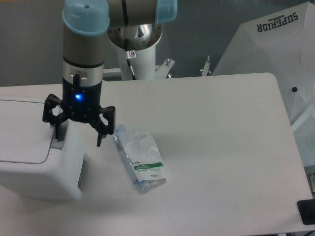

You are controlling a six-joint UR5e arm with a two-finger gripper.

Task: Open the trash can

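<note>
Trash can (34, 164): white boxy bin at the left edge of the table, partly cut off by the frame. Flat lid looks down, and there's a small grey tab (57, 144) at the lid's right edge.
Gripper (78, 136): black two-finger thing hanging down at a tilt over the bin's right end, fingers spread wide. The left finger sits right at the grey tab, can't tell if it's actually touching; the right finger hangs past the bin's side over the table. Nothing between them. Blue light glowing on the wrist.
Arm (84, 44): grey with light-blue caps, coming down from the top of the shot.
Packet (140, 158): clear crinkly plastic with green print, lying flat just right of the bin, near the right finger.
Table (216, 147): white, rounded corners.
Umbrella (275, 54): white, "SUPERIOR" printed on it, off the table's right side.
</note>
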